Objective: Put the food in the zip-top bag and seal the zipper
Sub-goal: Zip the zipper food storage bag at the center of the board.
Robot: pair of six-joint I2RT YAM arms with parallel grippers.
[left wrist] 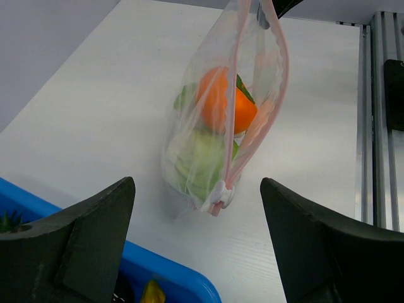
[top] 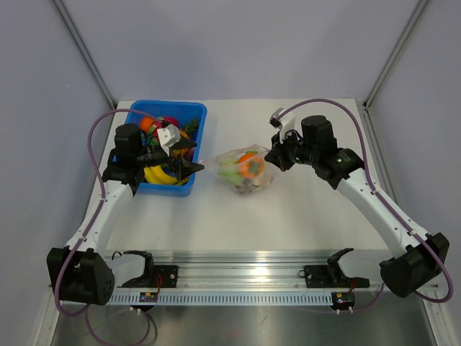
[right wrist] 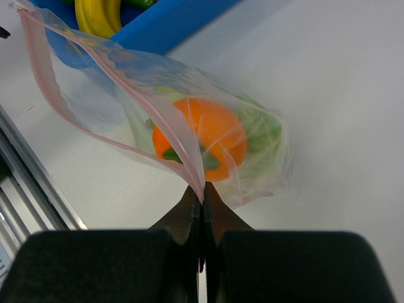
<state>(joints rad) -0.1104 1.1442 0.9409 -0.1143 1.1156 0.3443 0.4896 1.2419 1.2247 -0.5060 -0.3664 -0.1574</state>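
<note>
We found the zip-top bag (top: 245,171) near the middle of the table (top: 302,216), between the two arms and just right of the blue tray (top: 198,115). The right gripper (right wrist: 202,205) was pinched fully together on the bag's top edge. Its two fingertips met on one end of the zipper (right wrist: 183,148), so the bag hung away from them toward the tray. From that pinch the two pink strips ran apart, leaving the mouth gaping. Inside, an orange (right wrist: 211,129) sat just beyond the right fingertips, with a pale green cabbage (left wrist: 196,154) pressed against it. Other pieces in there were too blurred for us to name. The left gripper (top: 196,156) stood spread wide and held nothing, hovering over the tray's right edge with its fingers pointing at the bag. In its wrist view the bag's far corner showed in the gap between the two dark fingers but clear of both, while the overhead view put the bag's left tip just beside the nearer fingertip. We could not tell whether the bag's underside rested on the table or hung just above it. Yellow bananas (top: 160,174) lay in the tray below the left wrist, among other toy food we could not make out.
</note>
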